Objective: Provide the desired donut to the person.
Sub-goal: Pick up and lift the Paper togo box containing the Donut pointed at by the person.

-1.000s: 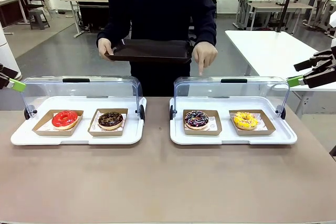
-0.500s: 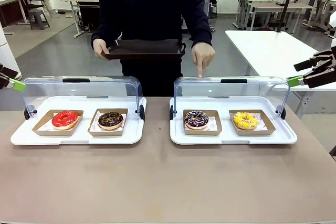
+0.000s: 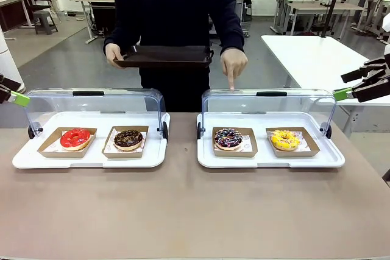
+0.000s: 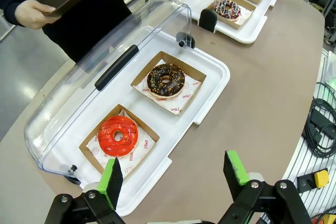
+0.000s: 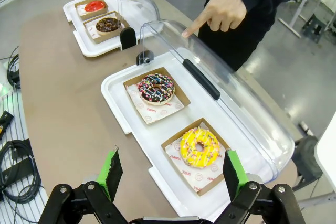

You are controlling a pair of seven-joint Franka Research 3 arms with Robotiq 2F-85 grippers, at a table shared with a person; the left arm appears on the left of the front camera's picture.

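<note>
The person (image 3: 177,10) stands at the far side, one hand holding a dark serving tray (image 3: 164,56). The other hand (image 3: 233,65) points a finger down at the clear lid, right behind the chocolate donut with coloured sprinkles (image 3: 228,138); the hand (image 5: 220,14) and that donut (image 5: 156,88) also show in the right wrist view. A yellow donut (image 3: 284,139) lies beside it. In the left case sit a red donut (image 3: 75,137) and a chocolate donut (image 3: 128,139) with small yellow sprinkles. My left gripper (image 3: 18,91) hangs open at the far left edge, and my right gripper (image 3: 339,86) is open at the far right, both holding nothing.
Each pair of donuts sits in brown paper trays on a white display base (image 3: 268,160) with its clear lid (image 3: 268,105) tipped back. The other base (image 3: 88,161) stands left. The brown table stretches bare in front of both. Cables (image 5: 16,166) hang off the table's side.
The person has shifted a little to the picture's left with the dark tray. The pointing finger stays over the right case's lid. Both arms have held still.
</note>
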